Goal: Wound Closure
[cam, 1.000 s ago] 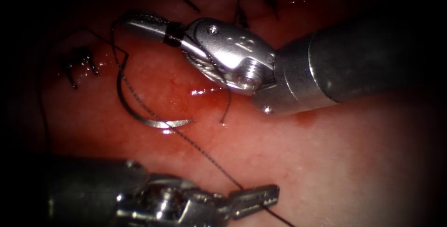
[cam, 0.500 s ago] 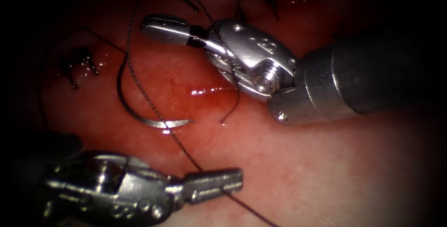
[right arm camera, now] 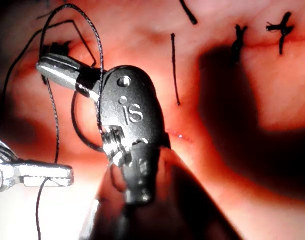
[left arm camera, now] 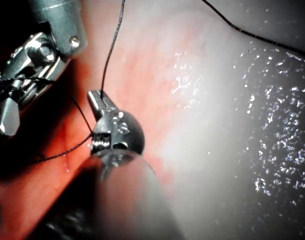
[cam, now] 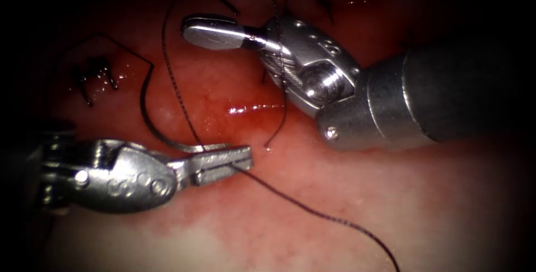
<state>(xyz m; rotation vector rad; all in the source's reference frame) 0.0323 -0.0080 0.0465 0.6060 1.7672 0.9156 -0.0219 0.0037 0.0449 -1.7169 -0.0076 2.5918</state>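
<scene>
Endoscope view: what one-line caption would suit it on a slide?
Left tool grips the thread beside the needle lying free on the tissue; right tool, jaws closed, has thread looped around it.

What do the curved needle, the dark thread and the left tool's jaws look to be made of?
The thin curved needle, lying on the tissue: apparently polished steel, glinting. The dark thread: probably braided, with a beaded texture. The left tool, shut on the thread: bright metal jaws, ridged.

Light falls strongest on the moist, pale pink tissue [cam: 446,205] toward its lower right edge and fades to darkness along its upper and left edges. Wet glints [left arm camera: 272,100] speckle the surface, and a broad dark shadow [right arm camera: 232,100] lies across it.
</scene>
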